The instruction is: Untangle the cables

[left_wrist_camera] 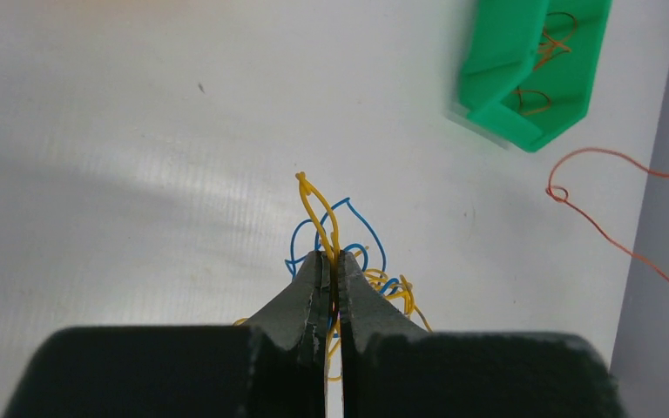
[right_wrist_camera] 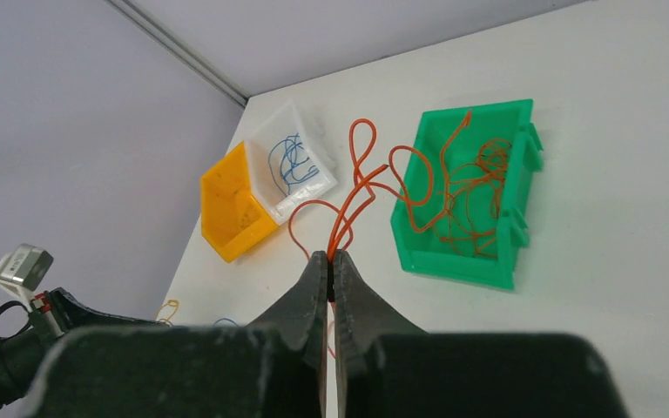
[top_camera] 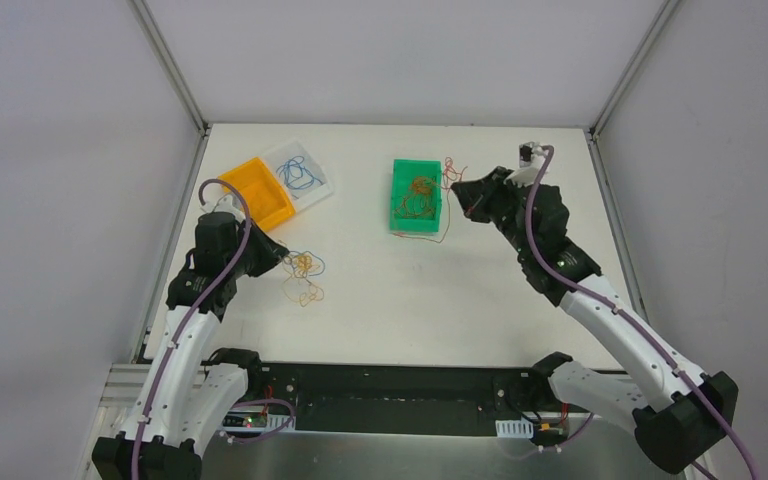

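Blurry green bin [left_wrist_camera: 496,61], half beyond the top edge — far end of the orange wire [left_wrist_camera: 610,236] off-frame at right.

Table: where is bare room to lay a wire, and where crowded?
Bare: the wide patch of table between the yellow-blue tangle, the green bin and the near edge; also the gap between the white bin and green bin. Crowded: beside the tangle, and right of the green bin, where orange wires trail.

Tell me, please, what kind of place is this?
Probably a robotics lab test cell: a white table boxed in by plain grey panels, a left arm and right arm bolted at its edge, and a green bin of orange wires.
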`<state>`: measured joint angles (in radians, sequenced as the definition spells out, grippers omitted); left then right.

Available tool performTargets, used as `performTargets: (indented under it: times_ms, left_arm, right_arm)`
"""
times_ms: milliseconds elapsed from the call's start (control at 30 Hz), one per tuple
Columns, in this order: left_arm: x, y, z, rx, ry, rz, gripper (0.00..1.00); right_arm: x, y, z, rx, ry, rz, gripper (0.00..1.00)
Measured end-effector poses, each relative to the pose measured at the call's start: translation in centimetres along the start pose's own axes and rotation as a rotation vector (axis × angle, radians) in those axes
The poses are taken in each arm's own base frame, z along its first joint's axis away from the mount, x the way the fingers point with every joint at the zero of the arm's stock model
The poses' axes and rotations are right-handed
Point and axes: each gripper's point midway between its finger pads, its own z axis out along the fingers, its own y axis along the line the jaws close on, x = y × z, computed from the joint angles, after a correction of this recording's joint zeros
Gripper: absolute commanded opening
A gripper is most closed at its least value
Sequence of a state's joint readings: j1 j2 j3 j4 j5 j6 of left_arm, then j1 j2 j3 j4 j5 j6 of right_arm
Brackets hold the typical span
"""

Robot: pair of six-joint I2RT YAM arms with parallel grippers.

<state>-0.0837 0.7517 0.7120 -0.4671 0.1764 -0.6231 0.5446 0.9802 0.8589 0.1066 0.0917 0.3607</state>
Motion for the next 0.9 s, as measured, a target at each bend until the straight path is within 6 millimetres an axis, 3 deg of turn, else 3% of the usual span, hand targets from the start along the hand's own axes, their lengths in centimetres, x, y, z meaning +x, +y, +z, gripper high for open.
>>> performTargets:
  times_ms: [133, 300, 600, 900]
  left_arm:
    - [0.7, -1.0, 0.0, 0.063, 0.034, 0.014, 0.0]
    - [1.3, -1.4, 0.0, 0.102, 0.063, 0.024, 0.0]
    - [1.9, -2.0, -0.3, 0.14, 0.09, 0.035, 0.0]
    - [2.2, -2.0, 0.1, 0.143, 0.115, 0.032, 0.0]
  right_arm:
    - [-0.7, 1.7, 1.1, -0.019, 0.022, -0.028, 0.0]
    - [-0.6, 1.7, 3.8, 0.022, 0.061, -0.061, 0.0]
    - [0.8, -1.4, 8.9, 0.179, 0.108, -0.136, 0.0]
    - [3.2, -4.2, 11.9, 0.269, 0.177, -0.178, 0.0]
